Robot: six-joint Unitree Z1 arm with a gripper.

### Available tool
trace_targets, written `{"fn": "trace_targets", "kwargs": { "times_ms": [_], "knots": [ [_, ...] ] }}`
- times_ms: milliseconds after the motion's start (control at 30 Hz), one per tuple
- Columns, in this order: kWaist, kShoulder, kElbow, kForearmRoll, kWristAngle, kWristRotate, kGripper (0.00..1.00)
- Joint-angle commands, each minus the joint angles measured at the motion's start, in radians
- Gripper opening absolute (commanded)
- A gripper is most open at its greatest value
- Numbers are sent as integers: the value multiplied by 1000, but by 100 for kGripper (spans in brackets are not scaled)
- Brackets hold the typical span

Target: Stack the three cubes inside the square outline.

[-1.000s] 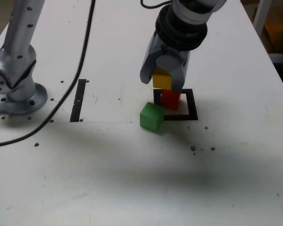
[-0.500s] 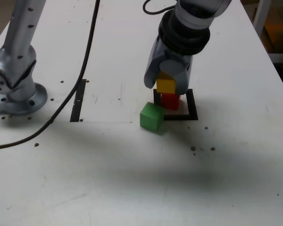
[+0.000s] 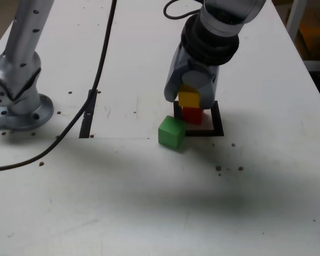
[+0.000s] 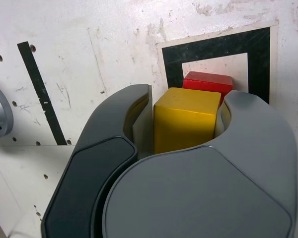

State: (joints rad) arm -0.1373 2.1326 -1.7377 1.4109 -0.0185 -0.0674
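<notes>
Three cubes: yellow cube (image 3: 189,99) tool-held (image 3: 190,95), red cube (image 3: 192,114), green cube (image 3: 172,132).

Fingers (image 3: 190,96) hide yellow cube's (image 3: 189,99) upper part.

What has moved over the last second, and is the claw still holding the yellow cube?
The claw, still shut on the yellow cube, carried it down toward the exterior view's right until it sits on the red cube in the square outline. The red and green cube stayed put.
</notes>
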Motion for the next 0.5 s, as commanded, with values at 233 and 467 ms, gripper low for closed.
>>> {"fn": "trace_targets", "kwargs": {
  "times_ms": [233, 467],
  "knots": [
    [-4, 11, -3, 3, -2, 0, 71],
    [-4, 4, -1, 5, 0, 2, 93]
  ]
}}
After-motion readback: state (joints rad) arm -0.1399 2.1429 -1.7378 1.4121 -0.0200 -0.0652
